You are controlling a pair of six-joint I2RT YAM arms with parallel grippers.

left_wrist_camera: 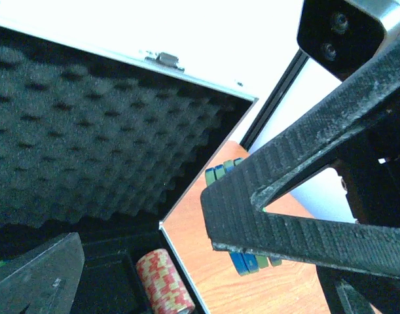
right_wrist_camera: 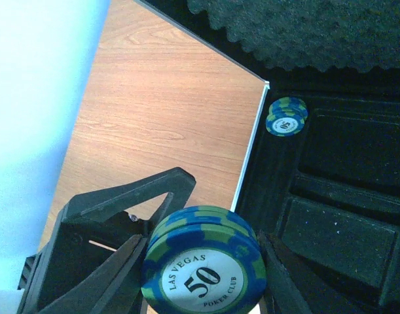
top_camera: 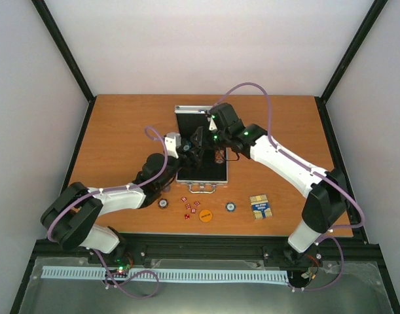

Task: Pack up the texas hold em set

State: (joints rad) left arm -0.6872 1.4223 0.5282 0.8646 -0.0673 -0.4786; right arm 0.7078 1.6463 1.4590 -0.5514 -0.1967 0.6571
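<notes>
Now, right fingers [right_wrist_camera: 108,216]: clamped on a stack of blue-green poker chips [right_wrist_camera: 203,261] marked 50, at the bottom of the wrist view, over the case's edge.
left fingers [left_wrist_camera: 285,196]: wide apart, holding nothing, over the open case.
silver case [top_camera: 203,176]: open at the centre of the overhead frame, foam-lined lid upright.
inside the case: second blue-green stack [right_wrist_camera: 287,116] in a corner slot; red-white chip stack [left_wrist_camera: 163,281].
worktop [top_camera: 121,131], below the case: red dice [top_camera: 190,206], orange disc [top_camera: 205,214], two single chips [top_camera: 163,203], card deck [top_camera: 260,207].
</notes>
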